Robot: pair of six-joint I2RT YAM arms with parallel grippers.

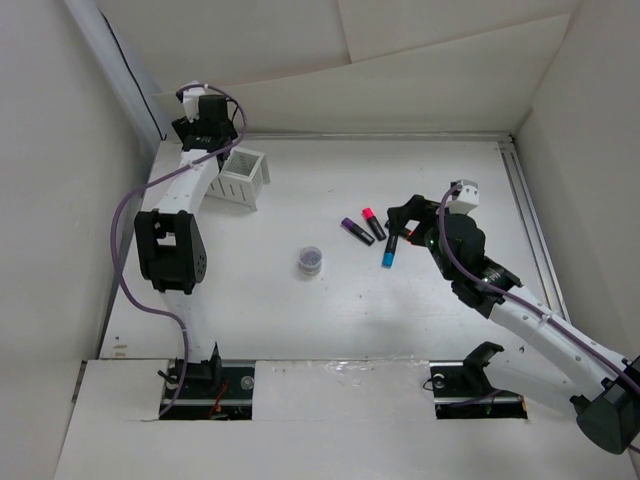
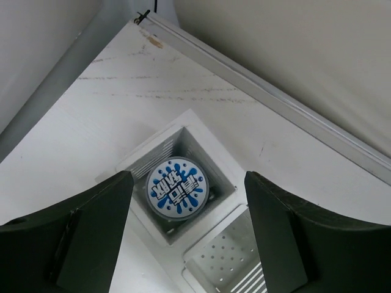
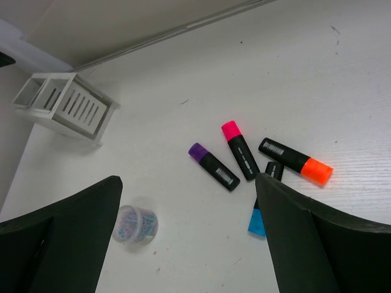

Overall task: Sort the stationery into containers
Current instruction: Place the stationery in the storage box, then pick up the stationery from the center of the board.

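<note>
The white slatted box (image 1: 244, 176) stands at the back left. In the left wrist view one compartment (image 2: 211, 160) holds a round grey piece with a blue splash label (image 2: 177, 187); the other compartment (image 2: 229, 259) is empty. My left gripper (image 1: 212, 135) hangs open above the box (image 2: 186, 244). Purple (image 1: 356, 231), pink (image 1: 373, 224) and blue (image 1: 389, 252) markers lie mid-table. My right gripper (image 1: 405, 222) is open and empty high above them (image 3: 186, 244). The right wrist view shows the purple (image 3: 213, 166), pink (image 3: 239, 149), orange (image 3: 295, 161) and half-hidden blue (image 3: 264, 207) markers.
A small clear tub of coloured paper clips (image 1: 311, 261) stands left of the markers, also in the right wrist view (image 3: 135, 224). A metal rail (image 1: 530, 220) runs along the table's right edge and another along the back (image 2: 275, 101). White walls enclose the table.
</note>
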